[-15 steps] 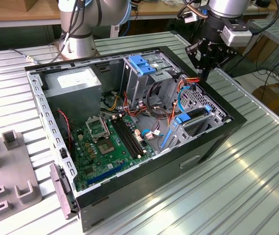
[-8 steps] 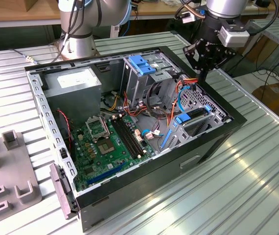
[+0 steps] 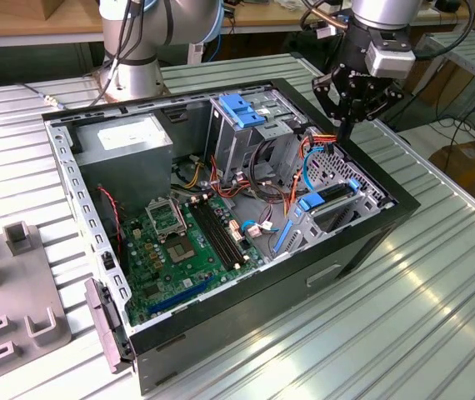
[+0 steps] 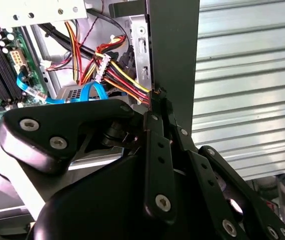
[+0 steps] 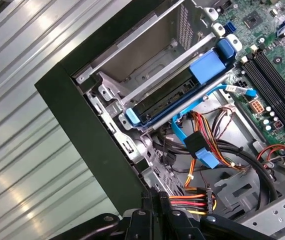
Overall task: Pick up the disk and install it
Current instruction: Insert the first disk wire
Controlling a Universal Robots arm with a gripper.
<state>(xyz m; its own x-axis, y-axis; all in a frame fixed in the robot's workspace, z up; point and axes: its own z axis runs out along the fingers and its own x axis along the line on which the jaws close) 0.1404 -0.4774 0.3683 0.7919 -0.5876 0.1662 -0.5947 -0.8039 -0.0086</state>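
The disk point(image 3: 334, 196) sits edge-on in the drive cage at the corner of the open computer case point(image 3: 371, 242) on the exterior view's right, with blue frame clips at both ends. In the first wrist view the disk point(image 5: 158, 104) shows as a dark slab in its blue frame inside the metal bay. My gripper point(image 3: 345, 133) hangs above the case wall just behind that bay, apart from the disk, its fingers closed on a bundle of coloured wires. The gripper point(image 4: 156, 95) points at the case edge, and its tips point(image 5: 157, 199) show in the first wrist view.
Inside the case lie a green motherboard point(image 3: 183, 242), a grey power supply box point(image 3: 125, 142), a metal cage with a blue latch point(image 3: 242, 108) and loose cables point(image 5: 197, 145). A grey fixture point(image 3: 12, 287) stands on the ribbed metal table point(image 3: 421, 317). The arm's base point(image 3: 137, 50) is behind.
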